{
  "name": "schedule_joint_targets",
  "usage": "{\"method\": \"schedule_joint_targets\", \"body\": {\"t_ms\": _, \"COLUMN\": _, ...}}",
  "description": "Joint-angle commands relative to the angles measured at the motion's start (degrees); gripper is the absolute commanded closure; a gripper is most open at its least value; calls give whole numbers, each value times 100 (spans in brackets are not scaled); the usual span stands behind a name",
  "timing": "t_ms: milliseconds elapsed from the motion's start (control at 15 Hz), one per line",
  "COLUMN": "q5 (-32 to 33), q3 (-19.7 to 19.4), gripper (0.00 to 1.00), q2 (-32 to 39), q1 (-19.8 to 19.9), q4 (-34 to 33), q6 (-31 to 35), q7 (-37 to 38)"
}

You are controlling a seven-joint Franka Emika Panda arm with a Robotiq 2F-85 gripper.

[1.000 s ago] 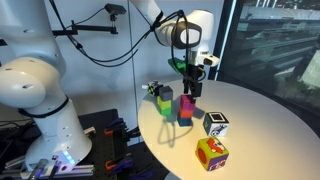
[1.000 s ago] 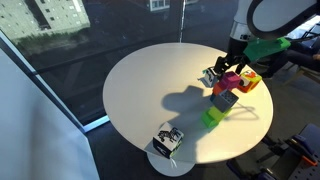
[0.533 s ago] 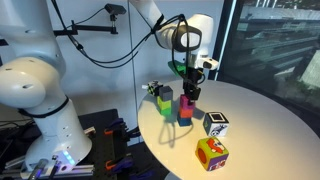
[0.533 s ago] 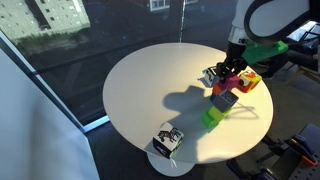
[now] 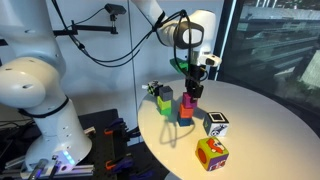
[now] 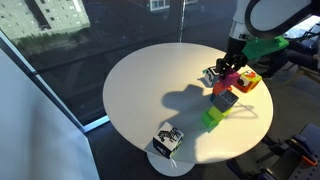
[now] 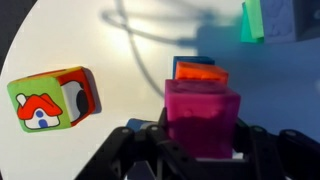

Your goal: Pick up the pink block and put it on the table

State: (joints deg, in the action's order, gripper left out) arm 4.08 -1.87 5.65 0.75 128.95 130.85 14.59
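- pink block (image 7: 202,118) sits between the jaws of the gripper (image 7: 202,142), which are clamped on its two opposite sides; in an exterior view it hangs at the fingertips (image 5: 186,103), above the near part of the round white tabletop (image 5: 262,118)
- directly under it is an orange block resting on a blue one (image 7: 193,69), showing just past the pink block's far edge in the wrist view; whether the pink and orange blocks touch or are parted cannot be told
- the pink block is a cube, so it has no long axis; it sits level, one flat face turned up to the wrist camera, its side faces square to the jaws and its edges in line with those of the block below
- another stack, grey on lime on green, stands near the stack on one side, apart from the jaws
- a black-and-white patterned cube (image 5: 216,124) stands near on the other side, not touching the stack
- an orange-yellow patterned cube (image 7: 52,98), one face bearing a red house, lies farther out and slightly turned
- another patterned cube (image 6: 168,139) sits well apart at the tabletop's rim
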Motion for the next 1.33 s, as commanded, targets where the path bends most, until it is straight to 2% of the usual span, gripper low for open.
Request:
{"method": "schedule_joint_targets", "body": {"t_ms": 0, "q5": -20, "q3": -35, "gripper": 72, "q2": -4, "q1": 1, "q4": -303, "q6": -213, "q7": 123}}
{"method": "schedule_joint_targets", "body": {"t_ms": 467, "q5": -28, "q3": -34, "gripper": 72, "q2": 323, "q1": -27, "q4": -883, "q6": -330, "q7": 261}}
{"method": "schedule_joint_targets", "body": {"t_ms": 1267, "q5": -116, "q3": -35, "gripper": 72, "q2": 1397, "q1": -151, "q4": -1832, "q6": -591, "q7": 247}}
